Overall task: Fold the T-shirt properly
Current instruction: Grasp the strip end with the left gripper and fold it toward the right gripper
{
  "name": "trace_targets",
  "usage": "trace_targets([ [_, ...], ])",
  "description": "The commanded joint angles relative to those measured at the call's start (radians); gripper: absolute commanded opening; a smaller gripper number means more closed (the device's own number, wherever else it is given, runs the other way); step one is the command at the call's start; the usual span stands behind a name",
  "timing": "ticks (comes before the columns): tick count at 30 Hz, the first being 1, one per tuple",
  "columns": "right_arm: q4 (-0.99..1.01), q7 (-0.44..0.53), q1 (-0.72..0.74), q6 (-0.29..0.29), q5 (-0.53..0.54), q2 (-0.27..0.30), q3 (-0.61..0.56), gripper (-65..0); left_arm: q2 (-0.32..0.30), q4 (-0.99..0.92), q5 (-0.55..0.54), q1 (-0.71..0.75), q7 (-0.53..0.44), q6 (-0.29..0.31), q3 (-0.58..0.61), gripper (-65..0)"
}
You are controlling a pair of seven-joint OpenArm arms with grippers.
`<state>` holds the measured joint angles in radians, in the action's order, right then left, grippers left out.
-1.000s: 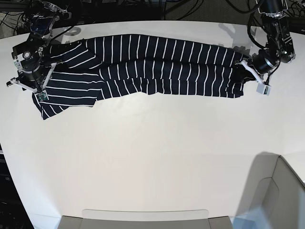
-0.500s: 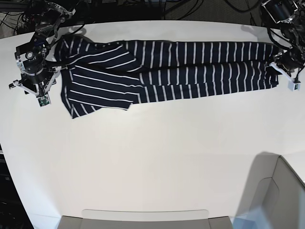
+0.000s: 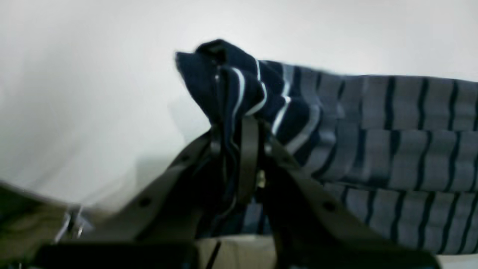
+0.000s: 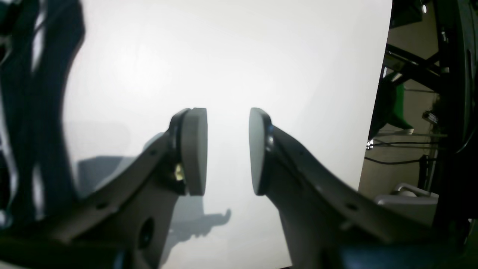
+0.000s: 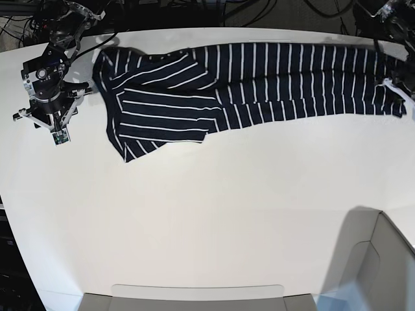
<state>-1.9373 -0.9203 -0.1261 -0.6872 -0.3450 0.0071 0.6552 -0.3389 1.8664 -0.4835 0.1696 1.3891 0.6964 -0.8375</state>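
The T-shirt (image 5: pixel 246 81) lies on the far part of the white bench (image 5: pixel 207 220), with its long axis from left to right. The left gripper (image 3: pixel 239 149) is closed on the bunched cloth at the right end. The right gripper (image 4: pixel 227 151) is wide and holds nothing; it hangs just left of the free sleeve end, so this arm is nearer to that end.

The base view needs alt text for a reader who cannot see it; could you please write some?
A dark pinstriped T-shirt lies stretched in a long band across the far side of a white table. The right end effector stands apart from its bunched end, and the left end effector is at the opposite end.
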Motion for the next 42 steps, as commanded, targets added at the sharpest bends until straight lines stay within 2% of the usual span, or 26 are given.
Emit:
trace_targets([
  [1,-0.018,0.013,0.01,-0.011,-0.002,0.008,-0.001,-45.3,0.016,0.051,-0.011,0.018,0.007,0.002,0.004,-65.0],
  [5,-0.018,0.011,0.01,-0.011,-0.002,0.008,-0.002,-45.3,0.097,0.163,-0.008,0.067,0.007,0.002,0.145,-65.0],
  [10,-0.015,0.013,0.01,-0.011,0.001,0.008,-0.004,-45.3,0.195,0.167,-0.007,0.083,0.007,0.002,0.292,-65.0],
  [15,-0.015,0.013,0.01,-0.011,0.001,0.008,-0.005,-45.3,0.257,0.169,-0.011,0.06,0.007,0.002,0.409,-65.0],
  [20,-0.014,0.013,0.01,-0.011,0.001,0.008,-0.005,-45.3,0.307,0.169,-0.011,0.034,0.007,-0.109,0.607,-65.0],
  [24,-0.014,0.013,0.009,-0.011,0.001,0.008,-0.004,-45.3,0.329,0.166,-0.01,0.032,0.007,-0.191,0.662,-65.0],
  [29,-0.014,0.013,0.004,-0.011,0.001,0.008,-0.002,-45.3,0.326,0.161,-0.007,0.032,0.007,-0.237,0.712,-65.0],
  [32,-0.014,0.013,0.004,-0.011,0.001,0.008,-0.002,-45.3,0.324,0.161,-0.007,0.032,0.007,-0.295,0.723,-65.0],
  [34,-0.014,0.013,0.004,-0.011,0.001,0.008,-0.004,-45.3,0.323,0.161,-0.01,0.032,0.007,-0.332,0.723,-54.4],
  [36,-0.014,0.013,0.004,-0.011,0.001,0.008,-0.004,-45.3,0.323,0.164,-0.013,0.034,0.007,-0.337,0.723,-40.3],
  [37,-0.014,0.013,0.006,-0.011,0.001,0.008,-0.004,-45.3,0.323,0.166,-0.013,0.034,0.007,-0.337,0.723,-36.3],
  [39,-0.014,0.013,0.007,-0.011,0.002,0.008,-0.004,-45.3,0.327,0.166,-0.017,0.032,0.007,-0.335,0.723,-37.5],
  [42,-0.014,0.013,0.01,-0.011,0.002,-0.008,-0.004,-45.3,0.327,0.166,-0.129,0.031,0.007,-0.335,0.709,-40.7],
])
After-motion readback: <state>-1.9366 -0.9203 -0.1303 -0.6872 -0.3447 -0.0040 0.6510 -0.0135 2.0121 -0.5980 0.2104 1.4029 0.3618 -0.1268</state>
